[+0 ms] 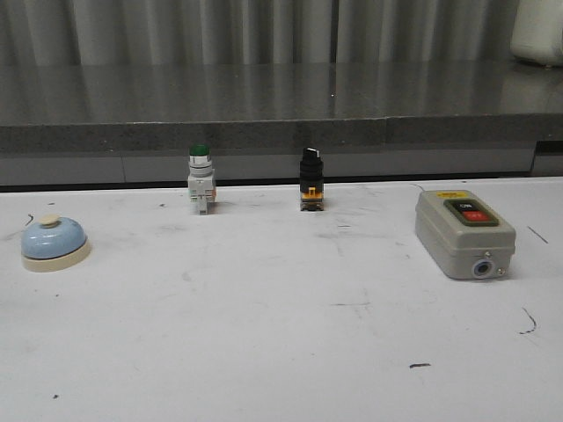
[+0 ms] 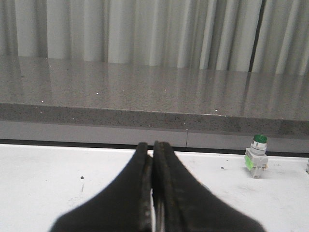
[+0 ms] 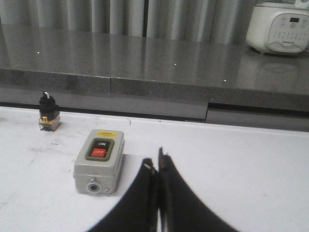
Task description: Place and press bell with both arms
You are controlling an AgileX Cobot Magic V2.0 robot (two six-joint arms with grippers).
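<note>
The bell (image 1: 54,243), a light-blue dome on a cream base with a cream top button, sits on the white table at the far left of the front view. Neither gripper shows in the front view. My left gripper (image 2: 152,146) is shut and empty, seen only in the left wrist view; the bell is out of that view. My right gripper (image 3: 157,162) is shut and empty in the right wrist view, just right of the grey box.
A green-capped push-button switch (image 1: 201,179) and a black selector switch (image 1: 310,179) stand at the table's far edge. A grey ON/OFF box (image 1: 464,232) lies at the right. A dark stone ledge (image 1: 281,105) runs behind the table. A white cooker (image 3: 282,26) stands on it.
</note>
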